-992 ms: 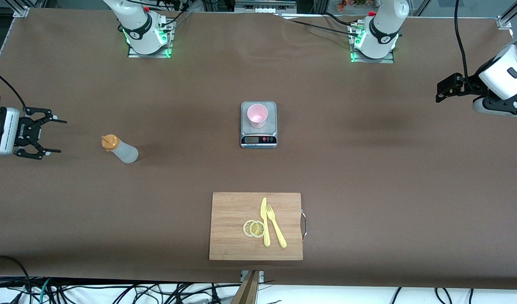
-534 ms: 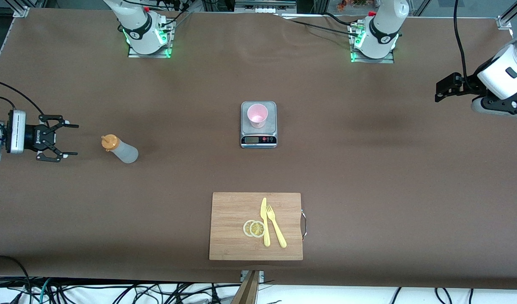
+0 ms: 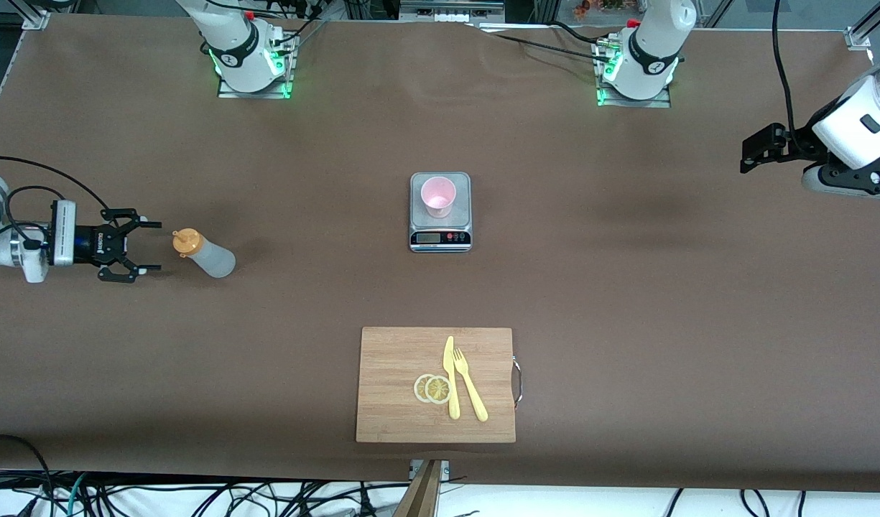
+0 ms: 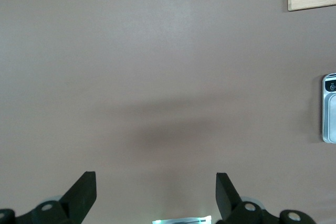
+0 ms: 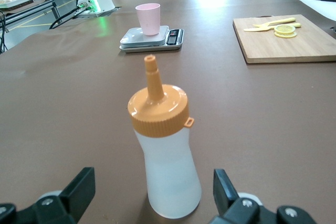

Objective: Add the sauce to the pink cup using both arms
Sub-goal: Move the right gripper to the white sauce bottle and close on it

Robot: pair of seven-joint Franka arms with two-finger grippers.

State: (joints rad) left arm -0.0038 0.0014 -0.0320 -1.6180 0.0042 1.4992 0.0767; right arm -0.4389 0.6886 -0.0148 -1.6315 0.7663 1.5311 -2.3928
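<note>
Pink cup (image 3: 438, 196): upright on the grey scale (image 3: 440, 212), mid-table; nothing visible inside; also seen from the right wrist (image 5: 148, 18).
Sauce bottle (image 3: 203, 253): upright on the table toward the right arm's end, well apart from the scale; translucent whitish body, orange nozzle cap on; contents not discernible; close up in the right wrist view (image 5: 164, 157).
Right gripper (image 3: 139, 248): low, just beside the bottle's cap, turned sideways toward it; fingers spread wide, touching nothing, holding nothing; fingertips (image 5: 84, 184) just short of the bottle's cap without contact.
Left gripper (image 3: 754, 148): up over the left arm's end of the table, well apart from everything, waiting; jaws wide apart in the left wrist view, fingertips (image 4: 86, 190) over bare brown table (image 4: 157, 77); empty.
Cutting board (image 3: 436, 384): wooden, nearer the front camera than the scale; carries two lemon slices (image 3: 433, 388), a yellow knife (image 3: 451, 377) and a yellow fork (image 3: 470, 384).
Between bottle and cup: only bare table.
</note>
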